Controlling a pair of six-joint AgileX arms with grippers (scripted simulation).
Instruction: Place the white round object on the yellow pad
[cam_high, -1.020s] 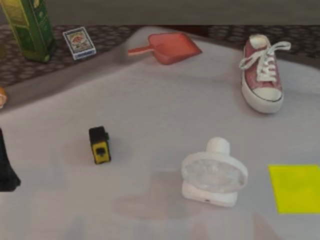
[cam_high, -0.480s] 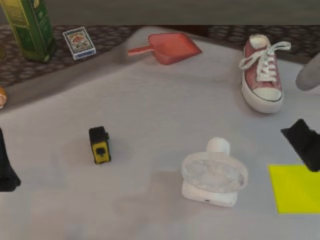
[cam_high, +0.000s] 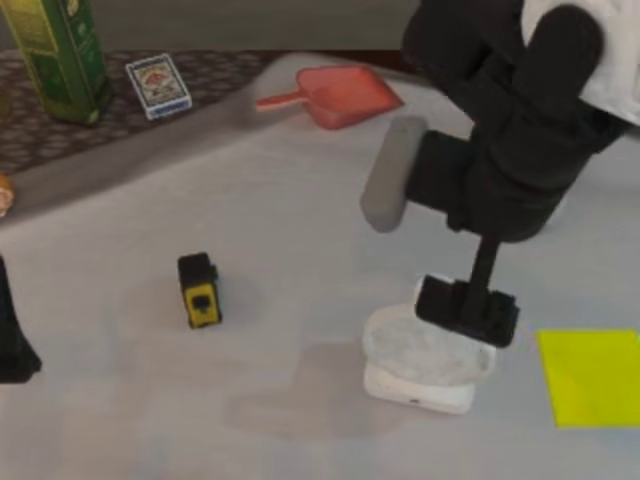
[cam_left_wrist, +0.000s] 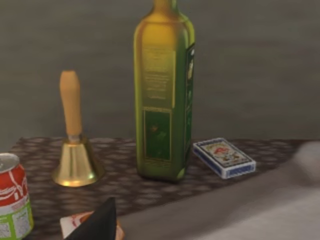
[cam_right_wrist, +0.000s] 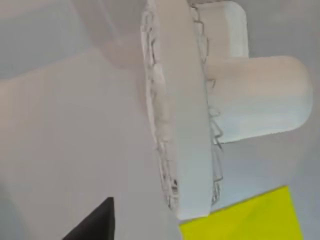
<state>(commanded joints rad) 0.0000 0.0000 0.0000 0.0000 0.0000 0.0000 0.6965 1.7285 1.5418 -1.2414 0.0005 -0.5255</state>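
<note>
The white round object rests on the table right of centre, disc upright and facing the near side, with its stub toward the far side. My right gripper hangs directly over the stub and the disc's top rim, open, with nothing between its fingers. In the right wrist view the white round object fills the frame, with one dark fingertip beside it. The yellow pad lies flat to the object's right, a small gap away, and its corner also shows at the wrist. My left gripper stays parked at the left edge, open.
A black-and-yellow tape measure sits left of centre. A red dustpan, card box and green bottle stand along the back. A bell and soda can show beside the bottle. My right arm hides the sneaker.
My right arm has swung in from the right edge and now hangs over the white round object, covering the sneaker. The object, the pad and the left arm have not moved.
</note>
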